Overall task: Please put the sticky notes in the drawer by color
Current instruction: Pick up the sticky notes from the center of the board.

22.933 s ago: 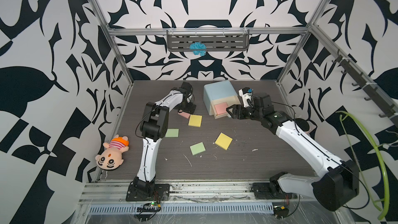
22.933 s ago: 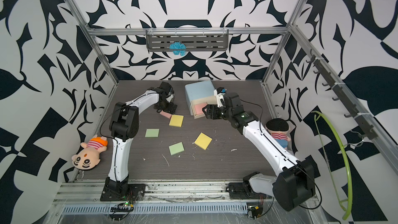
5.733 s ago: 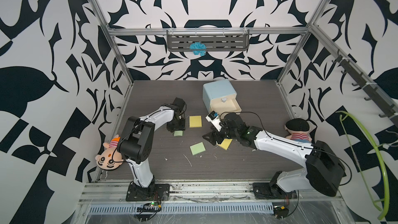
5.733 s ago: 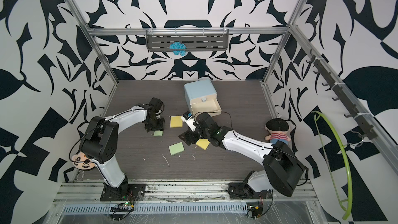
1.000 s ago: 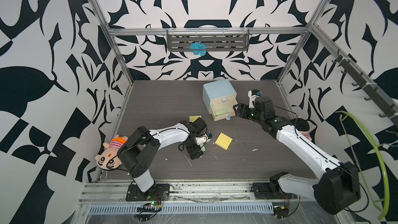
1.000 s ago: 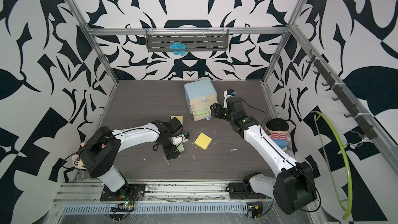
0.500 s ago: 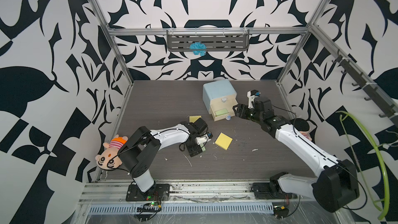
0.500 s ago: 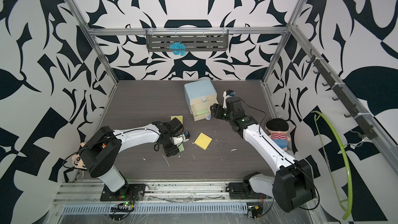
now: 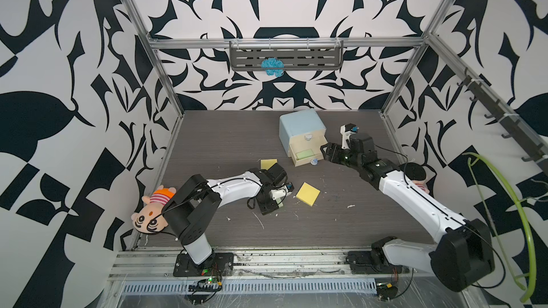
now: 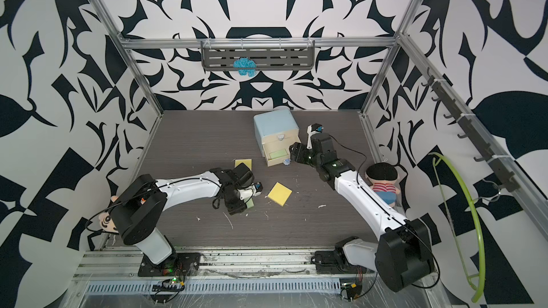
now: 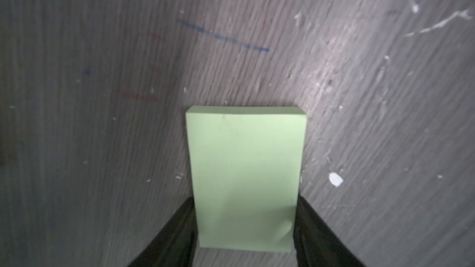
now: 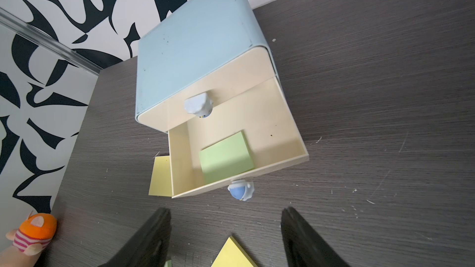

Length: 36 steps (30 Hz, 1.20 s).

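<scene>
Pinching a thin light green paper pad [image 11: 245, 160] on the dark table [image 9: 222, 143], the left gripper [image 11: 245, 197] pressed both its sides, while the right gripper [image 12: 225, 210] hung spread wide and empty beside the pale blue drawer box [image 12: 190, 39].

A sticky note [image 12: 226, 156] lies inside the pulled-out drawer [image 12: 282, 114].

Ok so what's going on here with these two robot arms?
They're sorting sticky notes into a small drawer chest by color. The left gripper is down on the table with its fingers against both sides of a green pad. The right gripper hangs open beside the pulled-out bottom drawer, which already holds another green pad. Two yellow pads lie on the table.
</scene>
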Available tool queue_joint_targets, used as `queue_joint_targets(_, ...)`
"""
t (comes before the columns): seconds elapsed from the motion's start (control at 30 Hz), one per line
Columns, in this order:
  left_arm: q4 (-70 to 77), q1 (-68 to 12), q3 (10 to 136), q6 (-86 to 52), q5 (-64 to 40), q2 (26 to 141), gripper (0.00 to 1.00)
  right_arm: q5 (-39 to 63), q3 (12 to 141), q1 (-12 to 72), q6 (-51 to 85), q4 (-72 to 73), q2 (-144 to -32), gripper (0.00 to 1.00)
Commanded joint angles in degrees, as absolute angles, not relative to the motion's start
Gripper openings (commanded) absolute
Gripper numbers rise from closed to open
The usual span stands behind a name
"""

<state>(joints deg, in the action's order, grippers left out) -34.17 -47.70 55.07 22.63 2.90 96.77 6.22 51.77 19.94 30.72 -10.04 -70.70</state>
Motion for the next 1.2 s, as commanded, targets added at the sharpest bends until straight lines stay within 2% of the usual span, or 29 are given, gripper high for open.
queue_joint_targets(0.0,-32.9,-47.8,52.1,22.7,4.9,98.9,0.59,6.4,52.0,19.7,30.8,-9.7,-69.0,0.73)
queue_joint_targets(0.13,-33.2,-47.7,52.5,22.4,4.7,99.0,0.53,6.2,51.5,19.7,30.9,-9.8,-68.9,0.73)
queue_joint_targets(0.4,-33.0,-47.7,52.5,22.2,4.3,98.4,0.55,7.8,51.2,19.6,31.2,-10.4,-68.4,0.73)
queue_joint_targets(0.5,-32.4,-47.7,52.4,22.2,3.2,97.0,0.55,13.1,50.1,19.6,31.6,-9.9,-67.7,0.73)
queue_joint_targets(0.73,-31.4,-47.7,52.6,22.1,0.1,91.9,0.55,33.9,45.7,19.5,33.1,-10.3,-67.2,0.73)
queue_joint_targets(0.83,-31.2,-47.7,53.1,22.1,-1.0,89.6,0.56,37.9,42.3,19.6,35.7,-9.5,-66.3,0.73)
queue_joint_targets(1.03,-30.6,-47.7,53.9,22.1,-4.6,85.6,0.56,46.1,31.9,19.9,46.7,7.2,-68.5,0.73)
queue_joint_targets(1.17,-30.3,-47.8,54.6,22.4,-7.0,83.8,0.56,47.3,29.9,23.5,49.7,14.3,-73.2,0.72)
